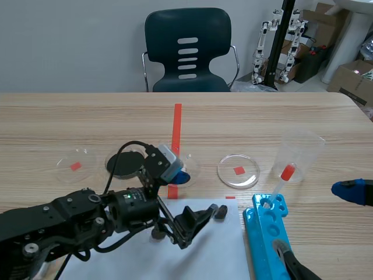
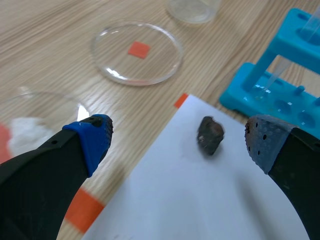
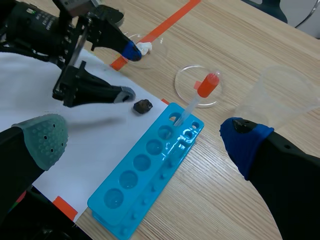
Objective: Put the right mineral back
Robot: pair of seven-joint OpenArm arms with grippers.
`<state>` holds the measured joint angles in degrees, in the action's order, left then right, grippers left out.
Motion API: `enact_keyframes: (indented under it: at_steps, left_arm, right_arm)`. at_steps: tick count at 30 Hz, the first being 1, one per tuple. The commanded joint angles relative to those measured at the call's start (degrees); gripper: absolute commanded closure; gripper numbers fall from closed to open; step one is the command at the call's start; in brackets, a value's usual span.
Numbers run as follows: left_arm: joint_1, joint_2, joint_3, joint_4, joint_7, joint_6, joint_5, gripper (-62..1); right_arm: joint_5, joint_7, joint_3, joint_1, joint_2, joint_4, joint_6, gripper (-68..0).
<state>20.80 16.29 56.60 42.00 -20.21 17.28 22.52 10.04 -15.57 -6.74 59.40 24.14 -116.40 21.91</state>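
The left end effector (image 2: pixel 178 136) hangs over a white paper sheet (image 2: pixel 200 200) on the desk (image 2: pixel 60 50), its fingers (image 2: pixel 92 137) spread wide apart and gripping nothing. The dark mineral (image 2: pixel 209 135) lies on the sheet between the two pads (nearer the grey one (image 2: pixel 262 140), touching neither). The right end effector (image 3: pixel 145 140) is likewise spread apart, with a blue tube rack (image 3: pixel 145 170) beneath and ahead of it.

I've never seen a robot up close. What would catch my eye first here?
Probably the bright blue rack at the table's near right, with an orange-bulbed dropper standing in it. Next comes the left arm's open claw, which hovers over white paper with a small dark mineral lying just ahead of it.
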Motion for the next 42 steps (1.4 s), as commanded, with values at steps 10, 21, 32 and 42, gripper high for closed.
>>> enact_keyframes:
  at_steps: [10,21,32,42]
  left_arm:
    - [-1.33,13.03,-7.48,9.53,-1.46,1.99,4.72,-55.5]
    - [-4.81,21.40,-11.43,13.62,-1.44,1.95,6.05,-55.5]
    - [-5.44,21.79,-11.41,13.62,-1.44,1.95,6.03,-55.5]
    - [-5.44,21.79,-11.41,13.62,-1.44,1.95,6.03,-55.5]
  right_arm:
    - [0.66,-0.66,-0.37,-0.50,0.02,-0.26,0.07,-64.7]
    - [0.66,-0.66,-0.37,-0.50,0.02,-0.26,0.07,-64.7]
    - [0.66,-0.66,-0.37,-0.50,0.02,-0.26,0.07,-64.7]
    - [0.66,-0.66,-0.37,-0.50,0.02,-0.26,0.07,-64.7]
